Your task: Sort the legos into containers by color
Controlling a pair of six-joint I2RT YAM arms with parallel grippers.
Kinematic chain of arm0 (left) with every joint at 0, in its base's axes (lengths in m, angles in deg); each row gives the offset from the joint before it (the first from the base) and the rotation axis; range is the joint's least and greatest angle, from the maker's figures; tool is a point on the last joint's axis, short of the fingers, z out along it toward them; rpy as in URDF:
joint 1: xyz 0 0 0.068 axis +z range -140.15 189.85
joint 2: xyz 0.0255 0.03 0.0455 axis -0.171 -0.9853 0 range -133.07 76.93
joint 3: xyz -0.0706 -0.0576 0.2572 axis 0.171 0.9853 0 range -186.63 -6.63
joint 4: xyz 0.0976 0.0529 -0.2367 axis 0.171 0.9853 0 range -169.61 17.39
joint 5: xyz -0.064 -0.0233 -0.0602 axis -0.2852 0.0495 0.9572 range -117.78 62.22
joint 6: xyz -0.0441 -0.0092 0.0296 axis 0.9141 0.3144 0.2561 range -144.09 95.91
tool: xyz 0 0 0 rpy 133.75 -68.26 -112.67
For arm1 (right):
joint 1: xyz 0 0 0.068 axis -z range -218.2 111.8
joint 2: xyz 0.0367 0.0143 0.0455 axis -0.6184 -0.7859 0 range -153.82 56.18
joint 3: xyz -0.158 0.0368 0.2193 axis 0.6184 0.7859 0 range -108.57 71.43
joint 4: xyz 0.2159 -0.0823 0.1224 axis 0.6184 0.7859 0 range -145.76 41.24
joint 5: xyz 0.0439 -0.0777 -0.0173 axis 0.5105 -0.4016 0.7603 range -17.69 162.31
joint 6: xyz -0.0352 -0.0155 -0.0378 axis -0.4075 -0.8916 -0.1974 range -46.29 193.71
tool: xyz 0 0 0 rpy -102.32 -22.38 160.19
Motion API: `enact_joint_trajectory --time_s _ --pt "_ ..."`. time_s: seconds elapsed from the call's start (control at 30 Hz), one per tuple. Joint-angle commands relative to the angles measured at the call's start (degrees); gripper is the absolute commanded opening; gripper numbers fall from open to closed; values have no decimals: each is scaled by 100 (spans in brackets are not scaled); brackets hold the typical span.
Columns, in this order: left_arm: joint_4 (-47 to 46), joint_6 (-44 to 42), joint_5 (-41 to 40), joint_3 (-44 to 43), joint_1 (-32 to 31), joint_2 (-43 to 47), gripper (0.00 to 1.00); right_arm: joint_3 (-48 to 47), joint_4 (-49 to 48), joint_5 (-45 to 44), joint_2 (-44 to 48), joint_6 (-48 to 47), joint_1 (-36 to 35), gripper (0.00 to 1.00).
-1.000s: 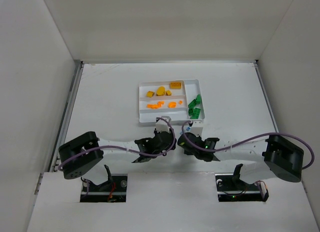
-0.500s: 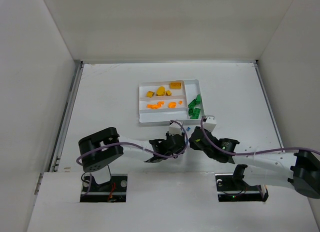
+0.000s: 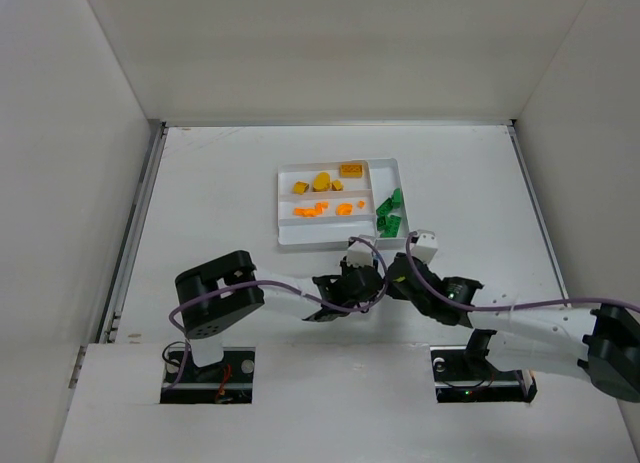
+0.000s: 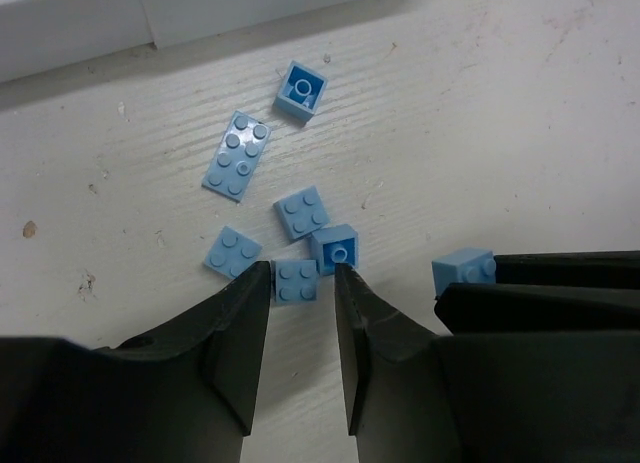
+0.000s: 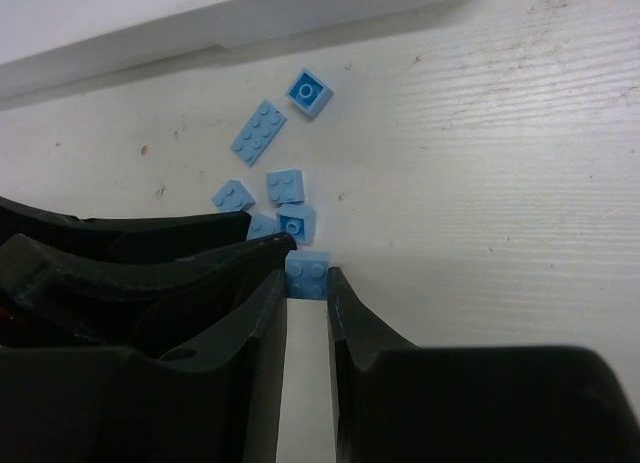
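Tray [image 3: 280, 205] sections with yellow, orange, green legos [image 3: 321, 181]; right gripper [image 5: 307, 280] tight on blue brick [image 5: 307, 268], left gripper [image 4: 301, 283] slightly agape

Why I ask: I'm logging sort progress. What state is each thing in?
Tray: on table, partly filled.
Yellow legos: in far section.
Orange legos: in middle section.
Green legos: in end section.
Light-blue legos: loose on table, unsorted.
Left gripper: fingers flank cluster brick, grip unclear.
Right gripper: shut on lone brick.
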Motion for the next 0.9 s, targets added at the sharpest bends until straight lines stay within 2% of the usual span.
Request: enact_joint_trajectory --time_s 0.0,0.1,0.47,0.7,0.87 --pt "345 -131 -242 -96 -63 -57 32 78 -262 -9 119 -113 61 21" --pt "363 -175 -251 -26 -72 13 33 131 -288 8 189 -96 105 22" --pt "398 -272 21 299 -10 250 14 149 -420 97 243 -245 219 22" --pt "284 -254 38 729 -2 1119 14 -132 -806 280 -64 -605 500 22" --pt "196 -254 39 1046 174 1805 14 -632 -1500 720 -644 -1079 869 22"
